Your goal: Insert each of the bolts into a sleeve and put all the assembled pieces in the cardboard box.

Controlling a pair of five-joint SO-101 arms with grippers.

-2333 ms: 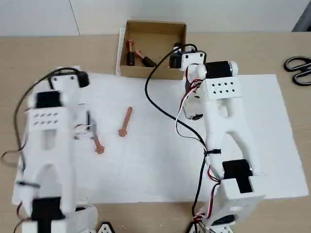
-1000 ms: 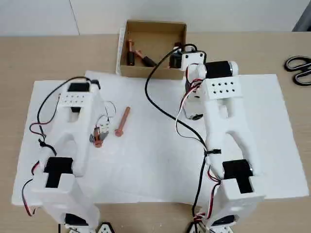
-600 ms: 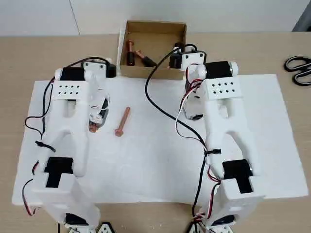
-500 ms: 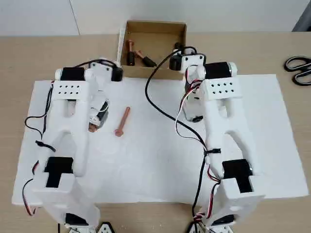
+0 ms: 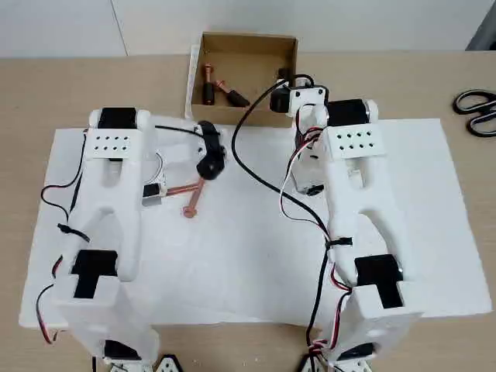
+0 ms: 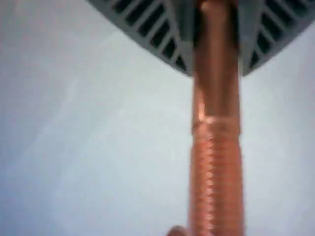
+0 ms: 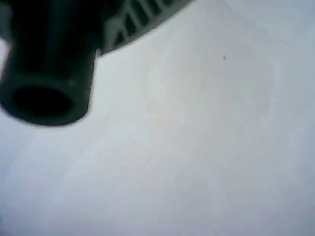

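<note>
Bolt [image 6: 216, 147], copper, threaded shank, is clamped in left gripper [image 6: 216, 19]; the grey ribbed fingers [image 6: 147, 29] are closed on its smooth upper part and the threaded end points away from the wrist. High view: left gripper [image 5: 159, 191] sits over the left half of the white paper sheet [image 5: 232, 263], with the held bolt [image 5: 183, 187] sticking out sideways toward the sheet's middle, low over the paper. Whether it touches the paper I cannot tell.

Second bolt [image 5: 197, 197] lies loose on the sheet just beside the held one, head toward the near edge, other end under the left arm's black wrist part [image 5: 210, 159].

Cardboard box [image 5: 248, 36] stands at the table's far edge, just past the sheet's far edge. Two assembled pieces lie in its left part, one [image 5: 208, 84] along the left wall, one [image 5: 232, 94] slanted next to it.

Right gripper [image 7: 74, 24] grips a black sleeve [image 7: 47, 78], open bore facing the camera, over white paper. Right arm [image 5: 353, 155] stretches over the sheet's right half, wrist near the box's right front corner.

Scissors [image 5: 474, 108] lie by the table's right edge, off the sheet.
</note>
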